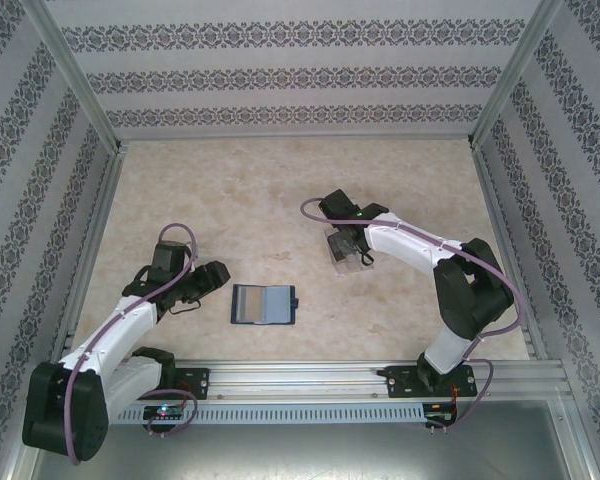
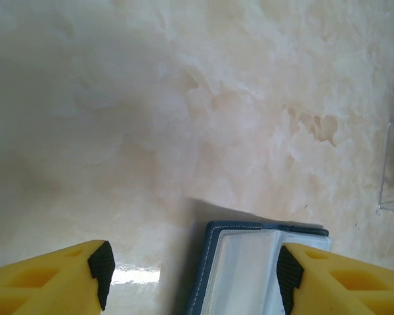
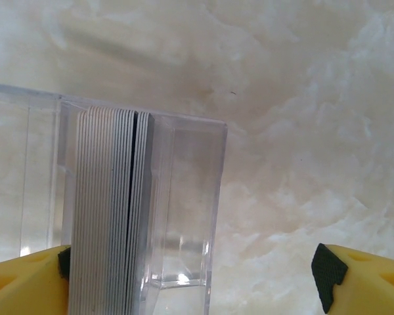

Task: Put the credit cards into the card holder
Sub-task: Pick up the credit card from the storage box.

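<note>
1. The dark navy-blue rectangular card holder [image 1: 264, 304] is seen in the lower centre of the top view, laid open flat on the beige marbled table [image 1: 230, 180], with its clear inner sleeves facing up and its snap tab on the right edge. Its long axis runs roughly left to right in that frame.
2. The grey-white credit cards [image 3: 111, 210] are stacked on edge inside a clear plastic box [image 3: 184, 197], which lies up and to the right of the holder, well apart from it.
3. The right gripper [image 3: 194, 269] is held over this box with its jaws spread wide. The stack sits at the left of the gap, just beside the left fingertip, and nothing is grasped.
4. The left gripper [image 2: 190, 275] is found just left of the holder and is likewise released and empty. The holder's corner appears at the bottom of its wrist view.
5. The cards are judged nearer the right arm and the holder nearer the left, so a card pick by the right arm seems to come first.
</note>
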`<state>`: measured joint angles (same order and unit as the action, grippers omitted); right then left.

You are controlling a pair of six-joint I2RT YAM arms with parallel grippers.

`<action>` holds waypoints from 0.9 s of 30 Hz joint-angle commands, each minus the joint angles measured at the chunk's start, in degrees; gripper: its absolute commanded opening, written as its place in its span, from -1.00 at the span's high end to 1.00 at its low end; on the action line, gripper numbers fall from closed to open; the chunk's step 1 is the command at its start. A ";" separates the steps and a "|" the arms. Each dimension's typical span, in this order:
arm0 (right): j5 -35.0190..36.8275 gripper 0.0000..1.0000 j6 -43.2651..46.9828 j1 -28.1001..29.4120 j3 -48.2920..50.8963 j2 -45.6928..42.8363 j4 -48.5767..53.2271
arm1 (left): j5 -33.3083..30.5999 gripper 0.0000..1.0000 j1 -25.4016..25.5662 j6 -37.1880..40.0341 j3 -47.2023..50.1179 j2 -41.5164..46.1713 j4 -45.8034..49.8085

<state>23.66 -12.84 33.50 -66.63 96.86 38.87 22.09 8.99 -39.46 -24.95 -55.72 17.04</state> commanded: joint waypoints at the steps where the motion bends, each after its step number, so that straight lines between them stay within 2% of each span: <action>1: 3.44 -0.76 1.22 -0.61 -0.97 -0.93 1.36 | -1.71 -0.38 0.50 -0.16 0.29 1.29 0.80; 9: 9.83 -0.41 1.16 -0.80 -0.45 -1.70 0.20 | -0.92 -0.39 0.49 0.13 0.93 -0.12 -0.55; 13: 10.64 -0.25 1.06 -0.72 -1.15 -1.15 0.33 | -0.37 -0.39 0.50 0.36 2.13 -0.72 -1.74; 18: 10.72 0.08 0.64 -0.57 -0.84 -0.53 0.53 | -0.25 -0.39 0.50 0.99 1.84 -2.26 -2.18; 22: 11.34 0.16 0.89 -0.28 -0.35 -0.79 0.62 | -0.25 -0.39 0.50 0.82 1.86 -2.65 -3.31; 27: 10.96 0.58 1.42 -0.36 -0.92 -0.95 1.23 | -0.19 -0.39 0.49 0.87 2.09 -3.04 -4.41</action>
<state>32.62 -11.27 33.15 -66.63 96.82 38.87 21.98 8.99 -39.40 -23.16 -58.37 15.53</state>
